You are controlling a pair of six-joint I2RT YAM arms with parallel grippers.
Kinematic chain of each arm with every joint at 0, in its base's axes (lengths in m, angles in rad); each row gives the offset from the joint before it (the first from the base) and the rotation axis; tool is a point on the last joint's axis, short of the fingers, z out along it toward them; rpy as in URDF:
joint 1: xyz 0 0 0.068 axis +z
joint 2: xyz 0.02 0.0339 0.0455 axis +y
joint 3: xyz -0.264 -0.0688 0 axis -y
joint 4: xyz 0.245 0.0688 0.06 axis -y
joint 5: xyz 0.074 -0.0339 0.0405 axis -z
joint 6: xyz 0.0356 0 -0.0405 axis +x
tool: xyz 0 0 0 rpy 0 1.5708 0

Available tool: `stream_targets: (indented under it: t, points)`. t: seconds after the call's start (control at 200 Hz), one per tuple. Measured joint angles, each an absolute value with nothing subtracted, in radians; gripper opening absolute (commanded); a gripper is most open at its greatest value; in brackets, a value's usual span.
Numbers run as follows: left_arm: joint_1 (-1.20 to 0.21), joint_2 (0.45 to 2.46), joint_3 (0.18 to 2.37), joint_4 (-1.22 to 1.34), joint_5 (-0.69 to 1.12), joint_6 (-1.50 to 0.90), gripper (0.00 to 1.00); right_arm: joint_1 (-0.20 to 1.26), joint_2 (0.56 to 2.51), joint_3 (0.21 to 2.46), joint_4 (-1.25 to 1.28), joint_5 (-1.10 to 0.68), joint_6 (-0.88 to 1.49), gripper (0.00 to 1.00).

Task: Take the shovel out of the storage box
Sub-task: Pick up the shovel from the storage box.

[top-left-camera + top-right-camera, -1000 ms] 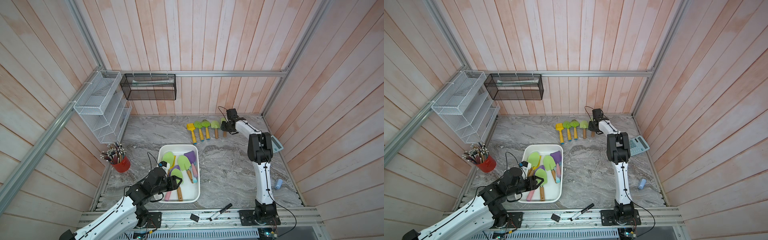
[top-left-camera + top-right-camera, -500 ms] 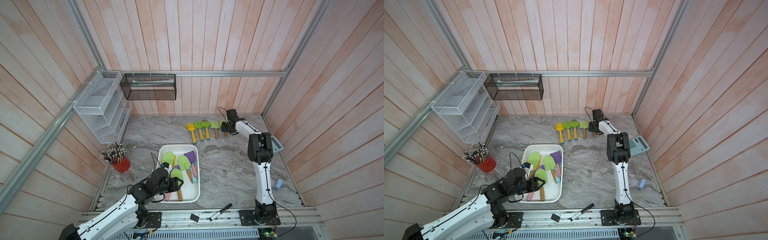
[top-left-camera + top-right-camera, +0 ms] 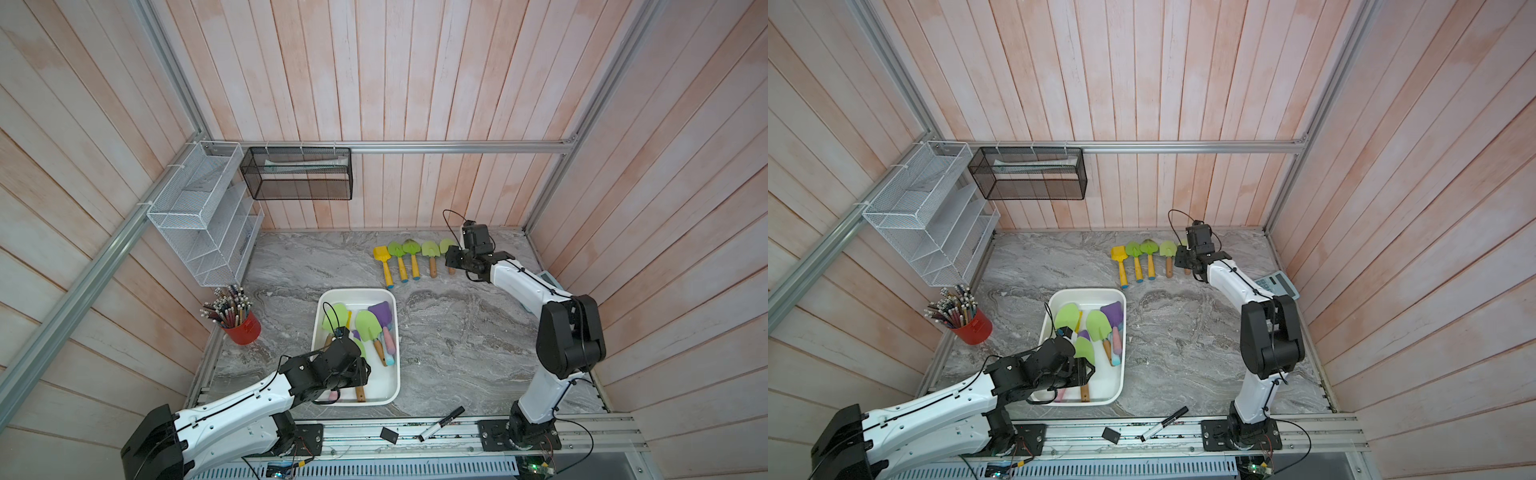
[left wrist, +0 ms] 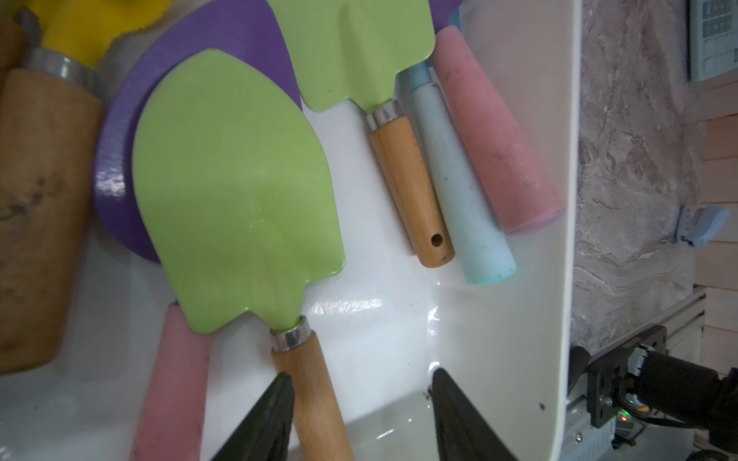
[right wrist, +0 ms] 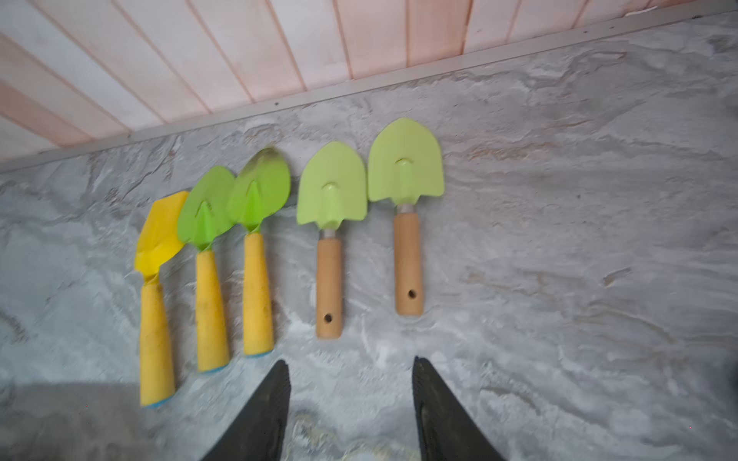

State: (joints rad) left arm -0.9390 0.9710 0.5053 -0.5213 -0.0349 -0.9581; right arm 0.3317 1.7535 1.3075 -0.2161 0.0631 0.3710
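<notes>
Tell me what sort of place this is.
Likely a staged robot test cell, dressed like a shed corner: plank walls on an aluminium frame, a left arm and right arm bolted to a front rail, and toy shovels lined up on a marble-look tabletop.

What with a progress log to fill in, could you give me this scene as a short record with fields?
storage box: several shovels inside, overlapping
likely target: green shovel, wooden handle, lying in the box
left end effector: open, fingers astride that handle, not closed on it
right end effector: open, empty, over the table near the table row
table row: five shovels side by side near the back wall
task: not finished, box not yet emptied
</notes>
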Motion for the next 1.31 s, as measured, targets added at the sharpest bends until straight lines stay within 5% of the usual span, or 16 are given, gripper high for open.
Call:
stream_targets:
  t: [0.525, 1.305]
  points:
    - [-1.151, 1.216, 0.609, -0.667, -0.164, -1.212, 0.56, 0.458, 1.575, 1.019, -0.113, 0.007, 0.416, 0.54]
    - [-1.154, 1.280, 0.595, -0.625, -0.200, -1.304, 0.23, 0.462, 1.523, 0.943, -0.067, -0.051, 0.427, 0.52]
